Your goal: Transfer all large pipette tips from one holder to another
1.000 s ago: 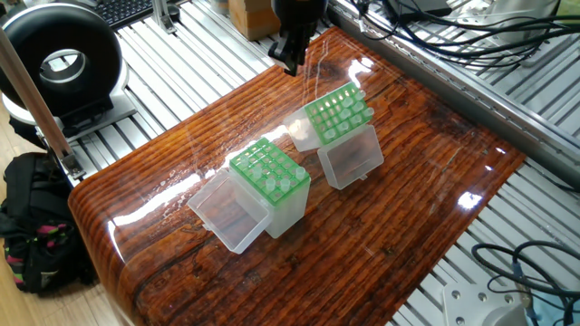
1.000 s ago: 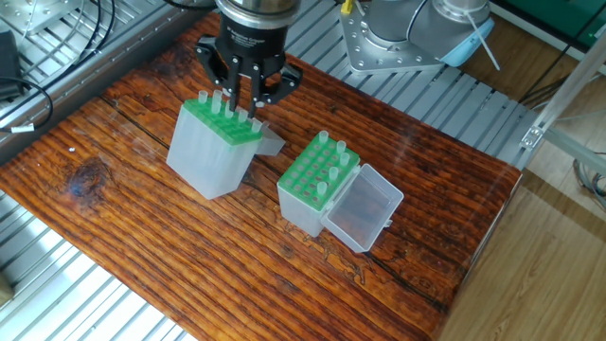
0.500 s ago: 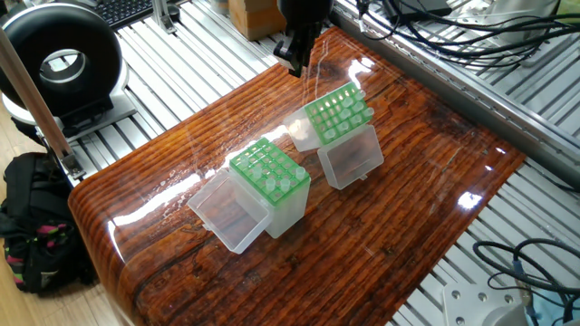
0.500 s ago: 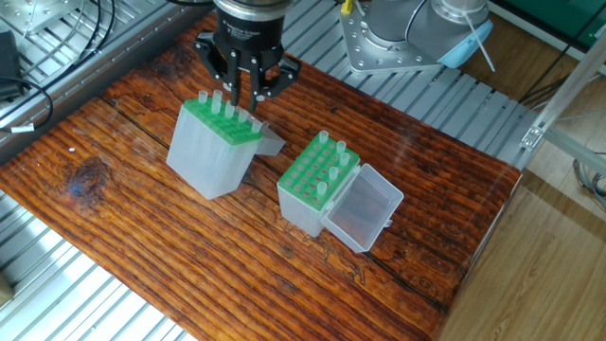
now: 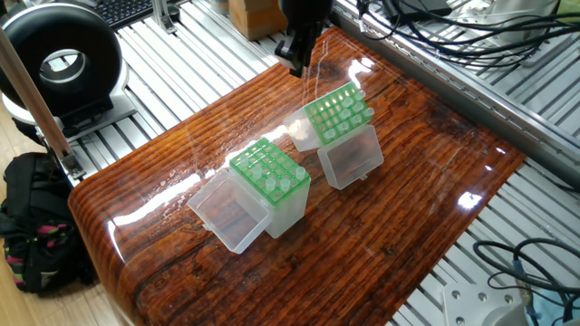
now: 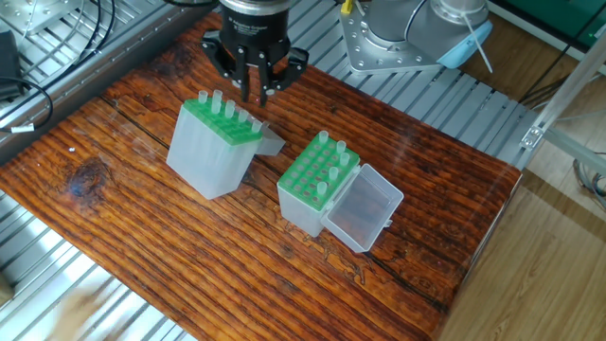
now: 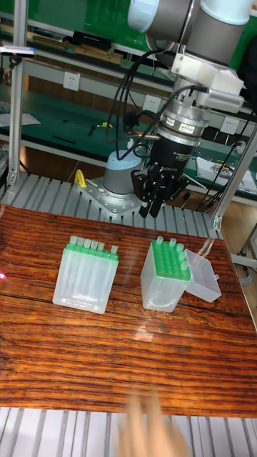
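Your gripper [image 6: 254,89] hangs at about 1 o'clock from the left green-topped rack [image 6: 210,152] in the other fixed view. Its fingers are drawn close together, but you cannot tell from these pictures whether they are shut or pinching anything. A second ago the fingers were just as high, seen against the row of large pipette tips [image 6: 217,98] along that rack's far edge; now they have only drifted a little away from it. That does not show a pick just finished, and any held tip would be too faint to confirm. Several tips still stand in that row. Toward 4 o'clock, the second rack [image 6: 308,199] already carries a scatter of tips [image 6: 322,142], with its clear lid [image 6: 362,210] lying open on the counter [image 6: 142,227] beside it. The job looks partway done. If you hold a tip, next you would probably carry over to a free hole in the second rack, keeping high enough to pass over its standing tips.
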Controlling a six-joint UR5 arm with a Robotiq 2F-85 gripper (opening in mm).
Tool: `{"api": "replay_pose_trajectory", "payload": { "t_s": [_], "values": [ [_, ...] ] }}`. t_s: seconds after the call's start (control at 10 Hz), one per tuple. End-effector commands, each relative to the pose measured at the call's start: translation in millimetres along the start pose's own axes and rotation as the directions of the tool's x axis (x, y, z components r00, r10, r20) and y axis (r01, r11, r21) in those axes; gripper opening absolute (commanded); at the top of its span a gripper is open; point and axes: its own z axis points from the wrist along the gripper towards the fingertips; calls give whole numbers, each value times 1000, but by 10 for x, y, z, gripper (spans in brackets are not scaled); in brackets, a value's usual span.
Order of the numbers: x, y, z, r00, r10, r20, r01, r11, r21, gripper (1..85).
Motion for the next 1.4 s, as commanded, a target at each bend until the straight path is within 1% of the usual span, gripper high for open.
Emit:
{"api": "replay_pose_trajectory", "payload": {
  "t_s": [0.0, 0.1, 0.2, 0.3, 0.4, 0.5, 0.6, 0.7, 0.8, 0.9, 1.0, 1.2, 1.3],
  "values": [
    [67, -61, 160, 994, -87, -62, 87, 996, -3, 277],
    [63, 35, 225, 996, -54, -77, 52, 998, -30, 280],
    [58, 208, 208, 996, -1, -89, -6, 997, -73, 280],
    [27, 283, 188, 995, 41, -89, -49, 995, -86, 280],
    [-142, 385, 180, 998, 60, -29, -63, 991, -121, 283],
    [-299, 433, 156, 995, 98, 16, -95, 987, -127, 287],
    [-439, 469, 134, 988, 144, 52, -136, 983, -123, 287],
    [-538, 491, 134, 983, 163, 84, -152, 981, -124, 283],
    [-567, 465, 136, 981, 166, 98, -154, 981, -118, 267],
    [-597, 487, 129, 981, 160, 110, -147, 982, -123, 257],
    [-639, 566, 130, 979, 161, 122, -144, 980, -139, 243],
    [-735, 700, 159, 971, 189, 147, -167, 974, -153, 230],
    [-798, 752, 180, 965, 207, 161, -180, 969, -169, 230]
  ]
}}
